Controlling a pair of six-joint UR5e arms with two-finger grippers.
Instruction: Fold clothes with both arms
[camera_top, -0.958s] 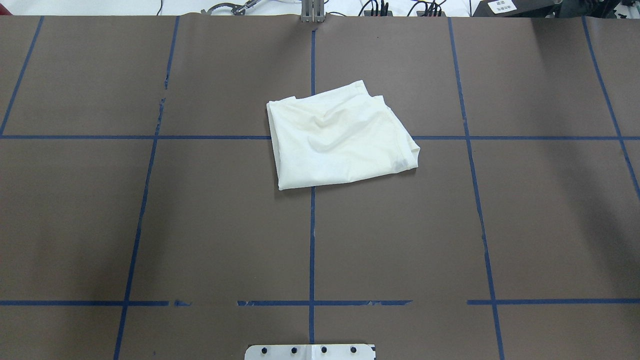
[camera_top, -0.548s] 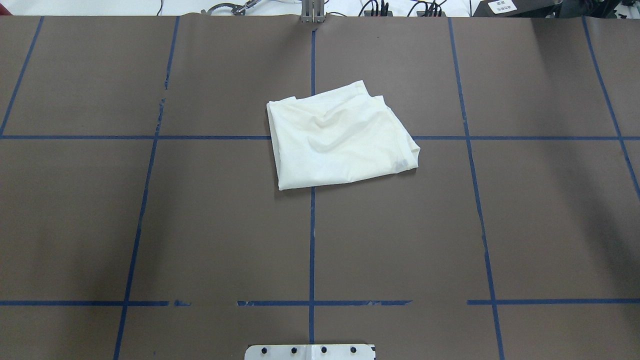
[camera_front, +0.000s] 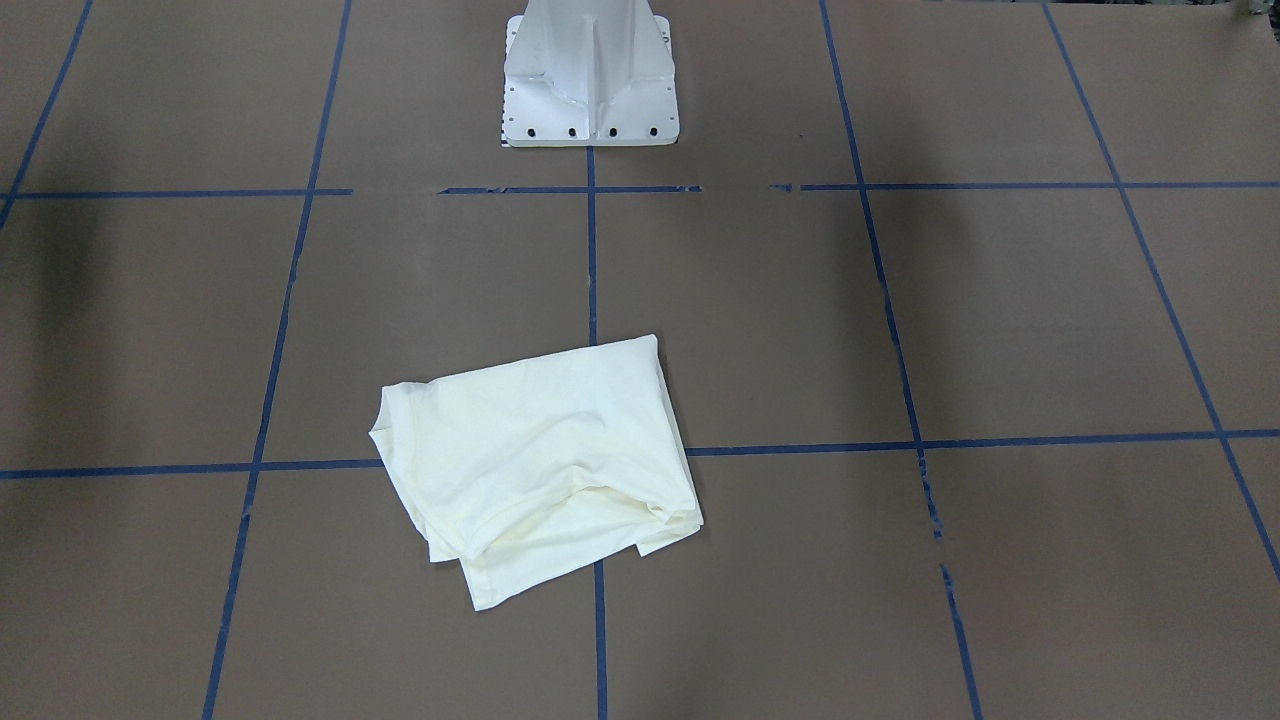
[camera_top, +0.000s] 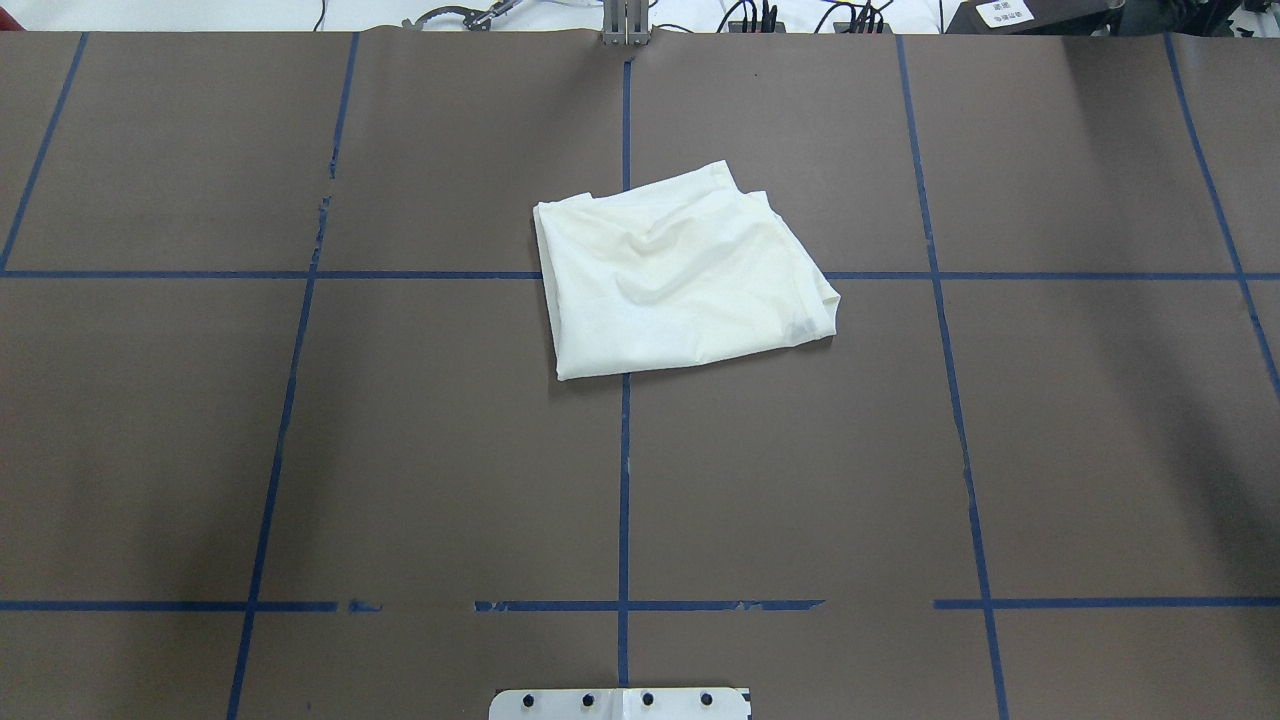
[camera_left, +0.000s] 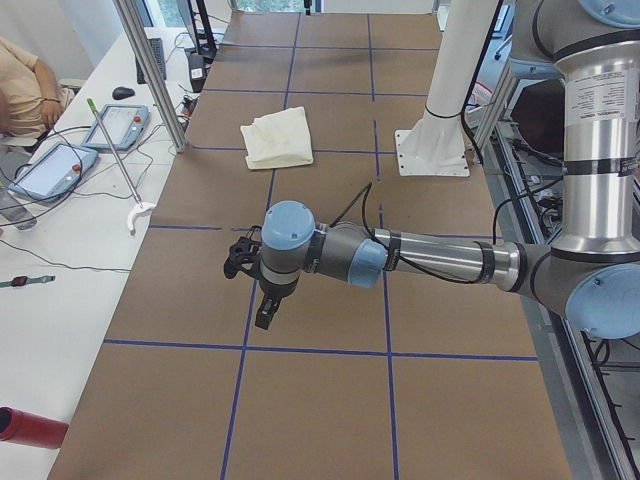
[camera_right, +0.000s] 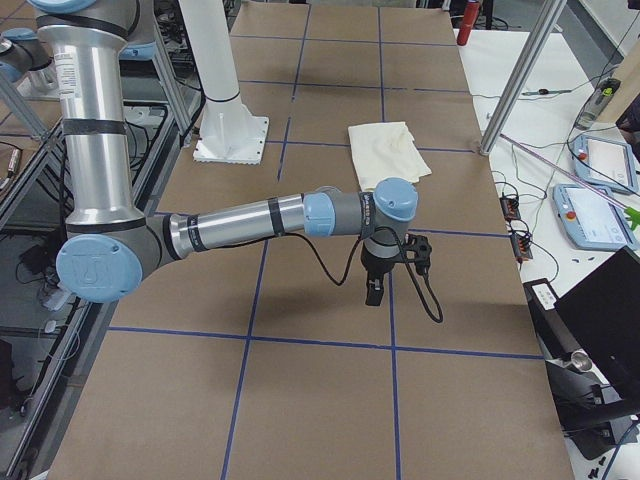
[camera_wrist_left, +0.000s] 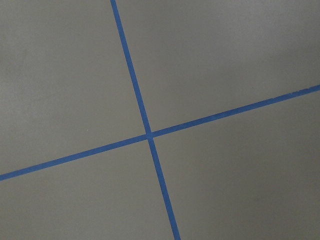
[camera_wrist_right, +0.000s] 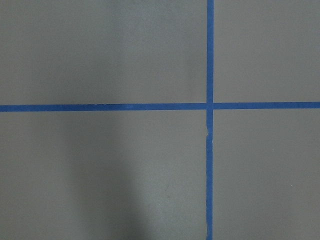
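Note:
The clothes are one plain cream bundle, folded into a rough rectangle on the brown table at the far centre; no print shows. The same clothes lie near the front edge in the front-facing view. No arm enters either of those views. In the left side view my left gripper hangs over bare table, well short of the clothes. In the right side view my right gripper points down, also well apart from the clothes. I cannot tell whether either is open or shut. Both wrist views show only blue tape crossings.
The white pedestal base stands at the table's robot side. A side bench with teach pendants, cables and a red cylinder runs along the far edge, where a person sits. A metal post stands there.

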